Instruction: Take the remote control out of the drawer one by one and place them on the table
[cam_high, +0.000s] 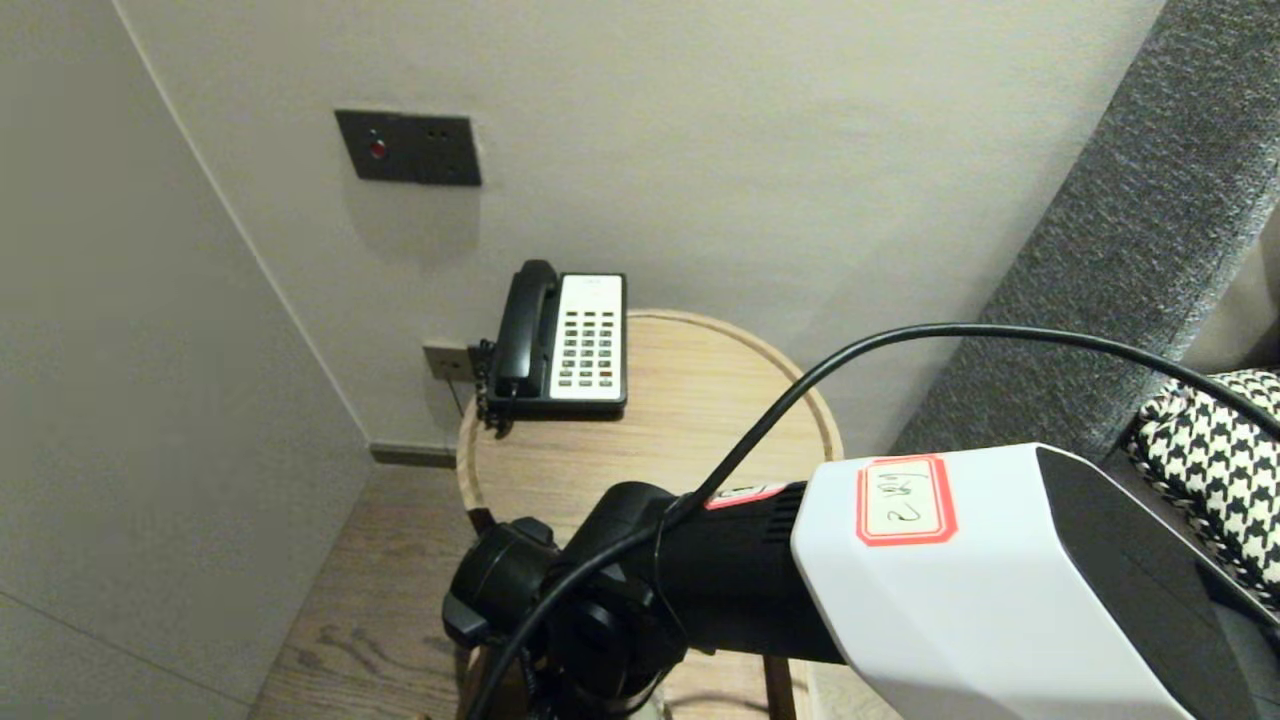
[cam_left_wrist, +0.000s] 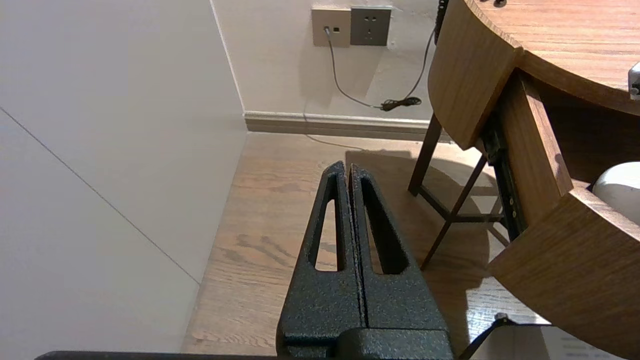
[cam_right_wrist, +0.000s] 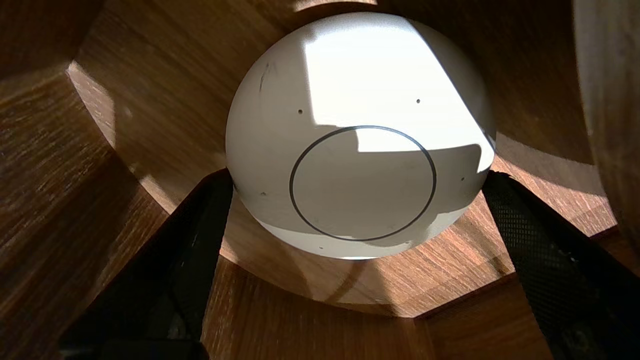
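A white domed object (cam_right_wrist: 360, 100) with a thin dark ring on it lies inside the pulled-out drawer (cam_left_wrist: 565, 260) of a round wooden side table (cam_high: 650, 430). My right gripper (cam_right_wrist: 356, 180) is down in the drawer and open, with one black finger (cam_right_wrist: 200, 235) on each side of the dome, close to its flanks. Whether they touch it I cannot tell. In the head view the right arm (cam_high: 900, 560) hides the drawer. My left gripper (cam_left_wrist: 348, 170) is shut and empty, parked low over the wooden floor beside the table. The dome (cam_left_wrist: 620, 190) shows in its view too.
A black and white desk phone (cam_high: 565, 340) sits at the table's far edge by the wall. Wall sockets (cam_left_wrist: 350, 26) with a cable are on the back wall to the left of the table. A wall stands close on the left. A grey headboard (cam_high: 1130, 250) and a houndstooth cushion (cam_high: 1215, 450) are on the right.
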